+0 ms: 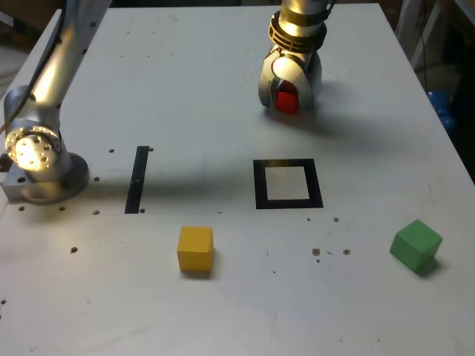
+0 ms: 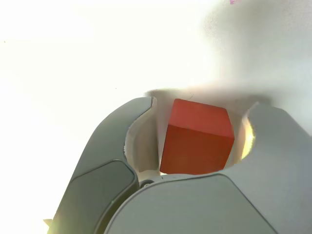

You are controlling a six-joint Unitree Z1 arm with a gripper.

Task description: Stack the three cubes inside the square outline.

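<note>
The red cube [image 1: 287, 101] rests on the white table at the far middle, and my gripper [image 1: 288, 110] is lowered around it. In the wrist view the red cube [image 2: 197, 139] sits between the grey jaws of the gripper [image 2: 202, 103], with a narrow gap showing on each side, so the gripper is open. The square outline [image 1: 260, 185] of black tape lies nearer the camera, its white centre bare. Near the front edge is the yellow cube [image 1: 195, 248], to the outline's left in the exterior view. The green cube [image 1: 415, 243] lies at the front right.
A thin black tape strip [image 1: 137, 179] lies left of the outline in the exterior view. The arm's metal base [image 1: 41, 159] stands at the table's left edge. Small dark specks dot the tabletop. Blue objects [image 1: 441, 111] sit beyond the right edge.
</note>
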